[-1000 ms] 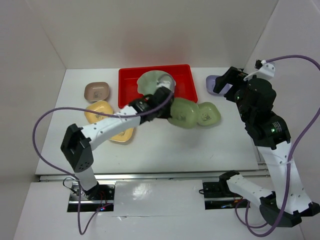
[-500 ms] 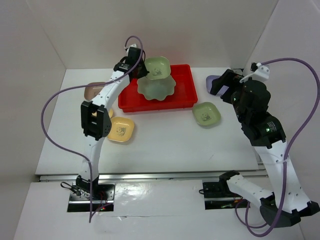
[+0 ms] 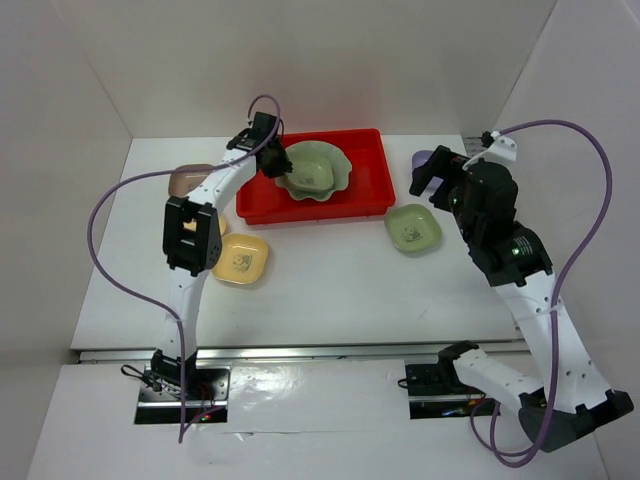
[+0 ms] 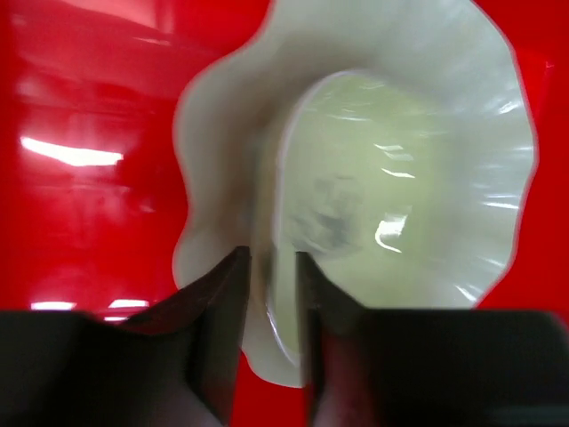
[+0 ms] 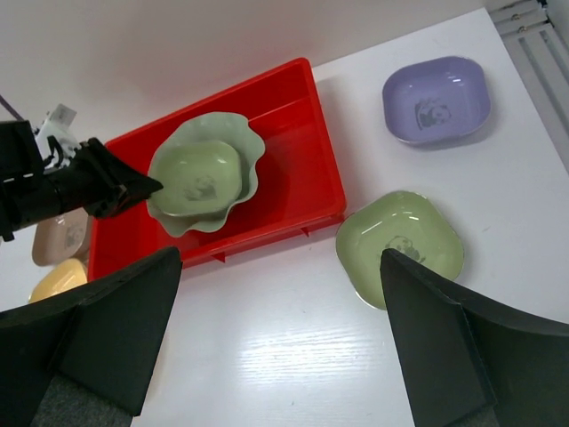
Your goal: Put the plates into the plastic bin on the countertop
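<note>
The left gripper [image 4: 269, 285] is a little open, with the rim of a small green dish [image 4: 356, 213] between its fingers, so the grip looks loose. That dish sits just ahead in the big dish [image 4: 484, 116], inside the bin [image 4: 89, 133]. The right gripper [image 5: 277, 267] is wide open and empty. Another green dish [image 5: 400, 245] waits just ahead, likely its pick.

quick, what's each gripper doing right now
left gripper: around the rim of the small green dish, grip cannot be told
right gripper: open, holding nothing
</note>
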`<state>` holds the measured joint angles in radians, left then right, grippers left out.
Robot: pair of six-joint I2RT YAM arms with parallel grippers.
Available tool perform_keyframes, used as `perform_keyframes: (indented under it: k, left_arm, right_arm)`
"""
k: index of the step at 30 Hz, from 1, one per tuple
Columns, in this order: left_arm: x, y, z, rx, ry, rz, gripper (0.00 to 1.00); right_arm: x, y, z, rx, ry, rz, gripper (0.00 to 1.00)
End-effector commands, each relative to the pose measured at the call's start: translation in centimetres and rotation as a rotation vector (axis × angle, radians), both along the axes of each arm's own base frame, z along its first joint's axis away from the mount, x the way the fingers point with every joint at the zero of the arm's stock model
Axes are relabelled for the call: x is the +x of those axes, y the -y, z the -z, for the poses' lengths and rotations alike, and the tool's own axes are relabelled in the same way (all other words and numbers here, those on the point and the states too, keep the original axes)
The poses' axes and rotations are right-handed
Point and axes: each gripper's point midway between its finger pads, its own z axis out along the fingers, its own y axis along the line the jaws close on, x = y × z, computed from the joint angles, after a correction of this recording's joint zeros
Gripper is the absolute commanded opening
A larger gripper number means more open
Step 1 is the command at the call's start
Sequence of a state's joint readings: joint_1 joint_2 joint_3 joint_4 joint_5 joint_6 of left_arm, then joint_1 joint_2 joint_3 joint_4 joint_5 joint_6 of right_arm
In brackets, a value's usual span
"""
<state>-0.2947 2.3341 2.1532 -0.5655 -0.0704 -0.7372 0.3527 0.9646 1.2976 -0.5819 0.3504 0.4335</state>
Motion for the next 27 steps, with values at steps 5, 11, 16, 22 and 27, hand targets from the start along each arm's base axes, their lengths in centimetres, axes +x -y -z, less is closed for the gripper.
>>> perform_keyframes:
  k: [5,11,16,22,27]
  left_arm:
    - [0.3,4.1,-3.3,-0.057,0.108,0.108,0.73]
    - [-1.2,4.2,-9.4,-0.078,0.199,0.126,0.87]
    - [-6.3,3.0,-12.9,-0.054,0.189,0.133,1.0]
    - [-15.9,2.8,-17.2,-0.041,0.249,0.188,1.0]
    - [-22.6,2.3,-15.0,-0.029,0.225,0.204,1.0]
  right_arm:
    - [2.1,-0.4,3.0,0.001,-0.038,0.004,1.0]
    - [3.5,2.1,7.8,-0.006,-0.149,0.114,1.0]
    - [5.0,4.9,17.4,0.013,-0.37,0.182,1.0]
    - [6.5,6.2,24.7,0.025,-0.512,0.205,0.99]
    - [9.0,8.7,26.5,-0.054,-0.55,0.27,0.97]
